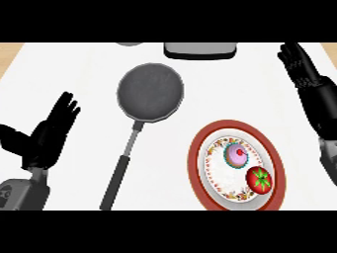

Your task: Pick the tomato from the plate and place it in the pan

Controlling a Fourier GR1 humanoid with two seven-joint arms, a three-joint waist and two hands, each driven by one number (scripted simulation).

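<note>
A red tomato [258,178] with a green stem lies on the lower right part of a red-rimmed patterned plate [198,148], just below a pink cupcake [236,155]. The grey pan [150,92] sits left of and beyond the plate, its black handle [117,176] running toward me. My right hand [303,67] is open, fingers straight, stretched out over the counter beyond and to the right of the plate, well apart from the tomato. At the lower left my left hand [42,133] rests open with fingers up, left of the pan handle.
A dark grey appliance [200,49] stands at the counter's far edge, beyond the pan. A grey rounded object [131,43] shows partly beside it. Wooden floor borders the white counter [76,64] at both upper corners.
</note>
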